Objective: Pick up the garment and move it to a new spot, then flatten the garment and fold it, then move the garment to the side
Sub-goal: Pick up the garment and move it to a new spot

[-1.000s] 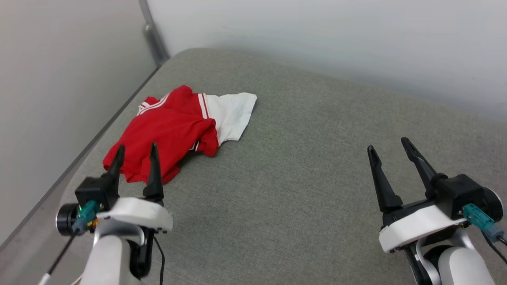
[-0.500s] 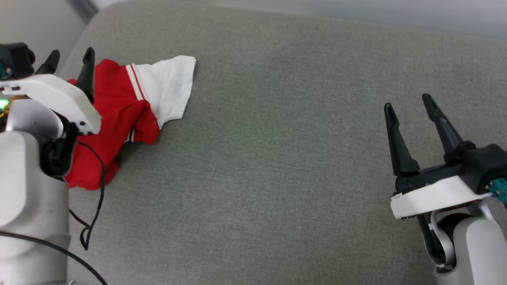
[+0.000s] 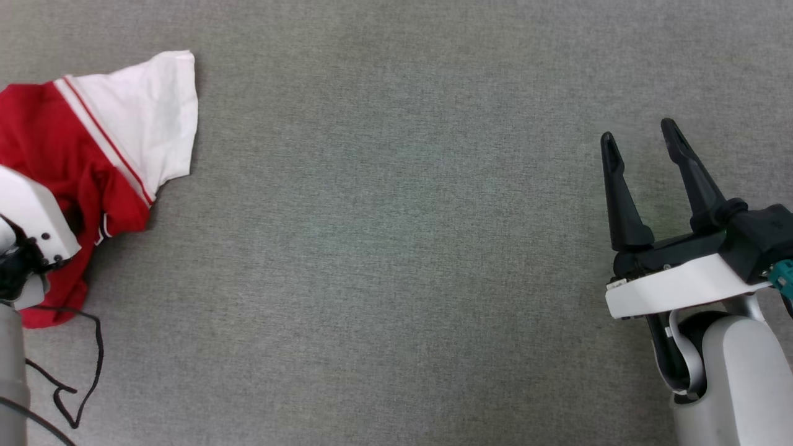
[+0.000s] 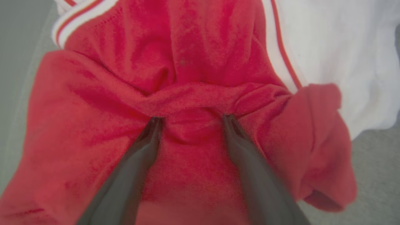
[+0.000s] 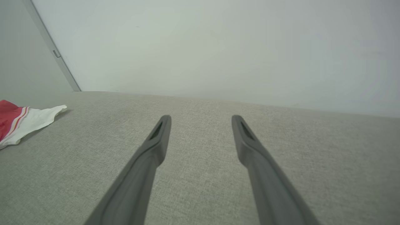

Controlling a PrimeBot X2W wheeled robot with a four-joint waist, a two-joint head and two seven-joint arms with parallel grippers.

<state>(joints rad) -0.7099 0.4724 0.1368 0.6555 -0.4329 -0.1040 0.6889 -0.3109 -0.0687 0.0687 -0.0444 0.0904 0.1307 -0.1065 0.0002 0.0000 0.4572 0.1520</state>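
Straddling a raised fold of the crumpled red jersey T-shirt with white sleeves, far to the left on the grey fabric surface, the left pincer stands spread, not yet closed, while the right pincer hovers open, empty, well apart.

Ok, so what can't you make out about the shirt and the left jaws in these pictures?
Head view: the garment runs off the left edge, and the left arm's white wrist cover hides part of it.
Left wrist view: the left gripper is blurred; its jaws stand apart, tips at the lower edge of a red fold, so what they touch is unclear.
Right wrist view: the left edge cuts off most of the garment.
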